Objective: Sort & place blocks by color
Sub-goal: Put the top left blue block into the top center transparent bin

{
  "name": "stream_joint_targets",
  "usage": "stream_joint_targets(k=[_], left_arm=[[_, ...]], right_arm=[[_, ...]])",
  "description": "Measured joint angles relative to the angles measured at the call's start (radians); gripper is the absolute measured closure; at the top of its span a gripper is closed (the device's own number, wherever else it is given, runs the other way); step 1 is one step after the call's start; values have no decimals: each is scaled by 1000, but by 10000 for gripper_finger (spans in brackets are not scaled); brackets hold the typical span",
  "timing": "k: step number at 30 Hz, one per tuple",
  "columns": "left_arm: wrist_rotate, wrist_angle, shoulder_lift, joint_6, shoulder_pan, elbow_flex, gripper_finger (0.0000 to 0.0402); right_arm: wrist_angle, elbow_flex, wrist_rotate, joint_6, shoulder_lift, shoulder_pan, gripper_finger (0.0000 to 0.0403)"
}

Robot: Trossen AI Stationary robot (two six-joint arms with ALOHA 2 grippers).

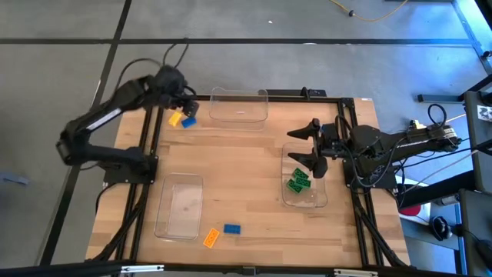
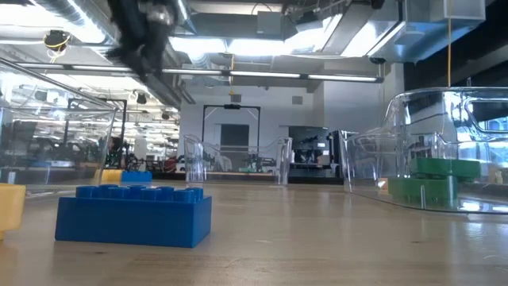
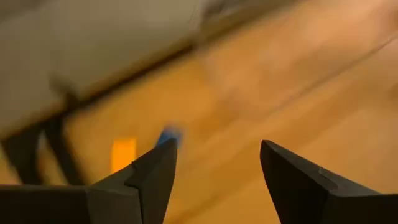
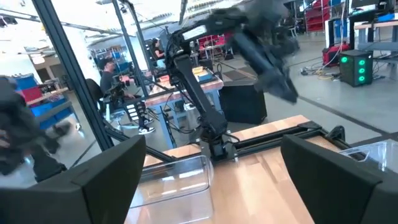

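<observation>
My left gripper (image 1: 184,106) hangs with its fingers apart and empty, just above an orange block (image 1: 175,119) and a blue block (image 1: 189,121) lying side by side, a clear tray (image 1: 239,107) beside them. My right gripper (image 1: 306,144) waits spread and empty over a tray (image 1: 286,191) holding green blocks (image 1: 298,181); another orange (image 1: 211,238) and blue (image 1: 231,229) pair lies well away from both hands.

Floor (image 1: 254,23): grey concrete with dark seam lines; a yellow cable (image 1: 369,14) trails across its far side. Desk (image 1: 246,200): light wood planks, edged by a black frame (image 1: 146,165). Ceiling (image 2: 262,32): exposed ducts and long strip lights (image 2: 333,77). Clear plastic trays stand on the desk. A dark doorway (image 2: 232,131) sits at the far wall. Workbenches (image 4: 186,78) and persons (image 4: 112,78) occupy the room behind. A black cabinet with green lights (image 4: 356,65) stands near one side.
</observation>
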Motion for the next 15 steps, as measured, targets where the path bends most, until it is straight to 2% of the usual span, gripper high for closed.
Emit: stream_joint_targets(k=[2,5,10,15], left_arm=[[66,-66,73,63,90,-14,178],[80,-113,185,184,161,-44,178],[86,-92,334,356,178,-76,178],[84,5,425,416,163,-104,178]], right_arm=[[-1,0,0,29,0,0,27],[-1,0,0,56,0,0,27],[-1,0,1,102,0,0,27],[-1,0,1,132,0,0,27]])
